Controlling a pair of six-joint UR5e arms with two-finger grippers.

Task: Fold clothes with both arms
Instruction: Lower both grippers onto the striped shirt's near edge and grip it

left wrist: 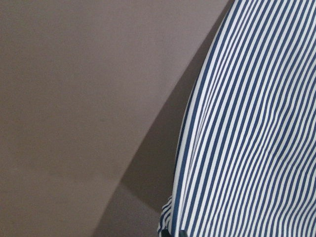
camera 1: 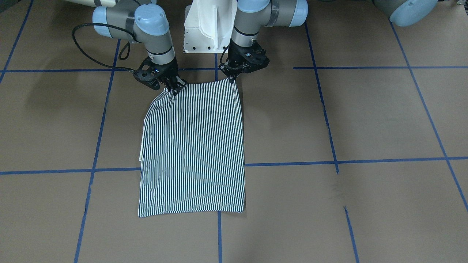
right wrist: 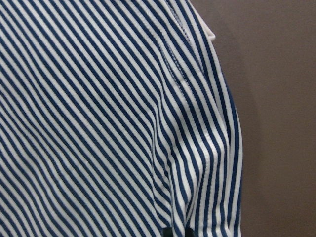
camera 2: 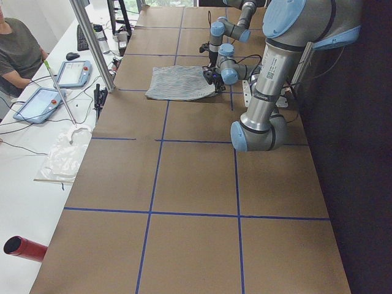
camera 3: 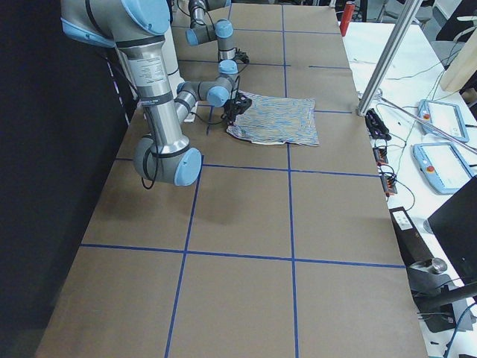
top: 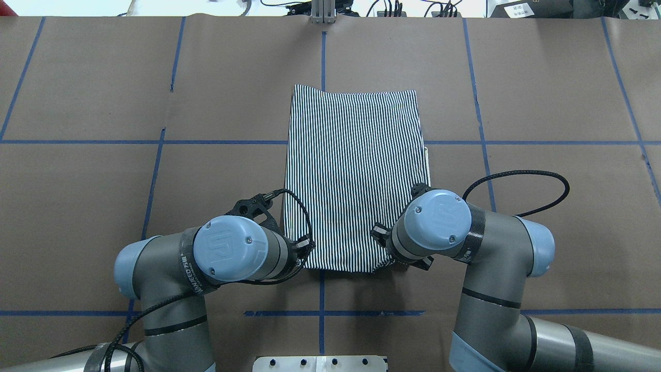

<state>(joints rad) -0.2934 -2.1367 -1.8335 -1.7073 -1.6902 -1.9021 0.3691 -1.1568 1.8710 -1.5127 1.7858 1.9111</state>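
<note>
The striped polo shirt (camera 1: 193,146) (top: 353,170) lies folded into a tall rectangle on the brown table, back side up, with a sliver of cream collar at one side edge (top: 426,150). My left gripper (camera 1: 232,78) is shut on the shirt's corner nearest the robot base. At the other near corner my right gripper (camera 1: 175,87) is closing on the cloth, which bunches and lifts there. From overhead, both wrists hide the fingers. Each wrist view is filled with stripes (left wrist: 247,148) (right wrist: 98,123) beside bare table.
The white pedestal base (camera 1: 206,25) stands just behind the held edge. Blue tape lines (camera 1: 329,160) grid the table. Along the far side are a metal post (camera 2: 92,43), tablets (camera 2: 73,73), cables and a seated person (camera 2: 18,49). A red cylinder (camera 2: 24,248) lies at one end.
</note>
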